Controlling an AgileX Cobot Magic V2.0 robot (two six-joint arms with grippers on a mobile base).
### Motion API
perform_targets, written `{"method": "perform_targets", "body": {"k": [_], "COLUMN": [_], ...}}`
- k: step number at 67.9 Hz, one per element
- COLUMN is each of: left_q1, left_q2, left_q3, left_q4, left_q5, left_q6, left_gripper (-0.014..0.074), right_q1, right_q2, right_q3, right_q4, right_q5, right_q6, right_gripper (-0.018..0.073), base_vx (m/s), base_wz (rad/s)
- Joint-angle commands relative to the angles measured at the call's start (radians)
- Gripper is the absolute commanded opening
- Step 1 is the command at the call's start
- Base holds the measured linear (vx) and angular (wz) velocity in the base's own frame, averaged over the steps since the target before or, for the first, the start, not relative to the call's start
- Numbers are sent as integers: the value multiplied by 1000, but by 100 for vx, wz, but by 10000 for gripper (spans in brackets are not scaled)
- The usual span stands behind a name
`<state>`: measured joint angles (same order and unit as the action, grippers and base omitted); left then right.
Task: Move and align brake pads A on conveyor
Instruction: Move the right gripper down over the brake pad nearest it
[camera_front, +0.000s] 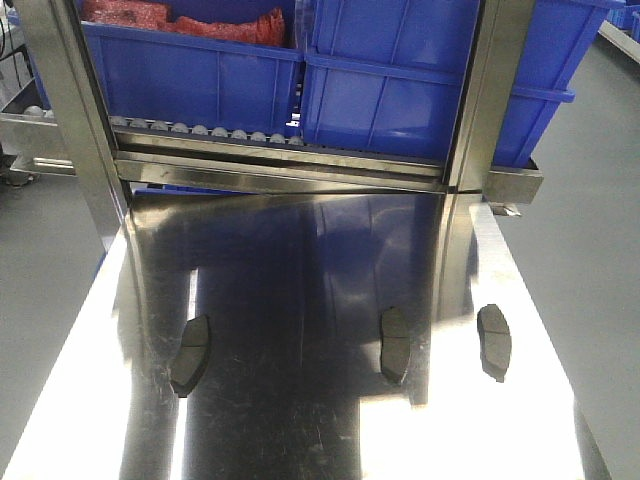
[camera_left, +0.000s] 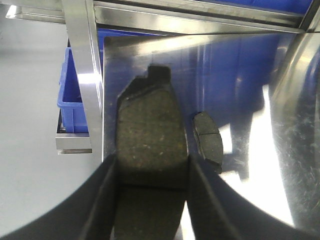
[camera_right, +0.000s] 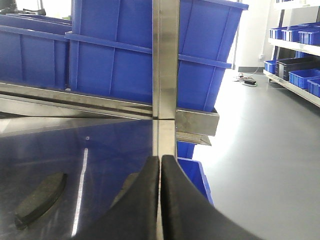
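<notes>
You're pinching a brake pad (camera_left: 150, 125) by its long edges in the left fingers (camera_left: 105, 200), so it's riding flat above the conveyor. Right fingers (camera_right: 145, 200) are pressing together, empty.

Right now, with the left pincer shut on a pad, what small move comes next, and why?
Probably raise the left pincer slightly and carry its brake pad clear of the steel conveyor: both fingers clamp the pad, and three other pads lie on the conveyor.
</notes>
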<state>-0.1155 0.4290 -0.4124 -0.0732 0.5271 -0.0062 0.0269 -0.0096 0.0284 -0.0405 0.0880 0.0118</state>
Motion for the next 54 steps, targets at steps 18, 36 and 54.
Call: {"method": "perform_targets", "body": {"k": [18, 36, 54], "left_q1": [-6, -6, -6], "left_q2": [4, 4, 4], "left_q3": [-27, -27, -27], "left_q4": [-6, -6, -6], "left_q5": [-95, -95, -95], "left_q6": [-1, -1, -1], "left_gripper": [-6, -6, -6], "right_q1": [-4, -4, -4], "right_q2": [18, 332, 680], "right_q3": [-148, -430, -633], "right_q4": [41, 41, 73], "right_q5": [-193, 111, 561], "right_q6": [8, 8, 3], "right_gripper": [-12, -12, -12], "base_vx": [0, 0, 0], "base_wz": [0, 0, 0]}}
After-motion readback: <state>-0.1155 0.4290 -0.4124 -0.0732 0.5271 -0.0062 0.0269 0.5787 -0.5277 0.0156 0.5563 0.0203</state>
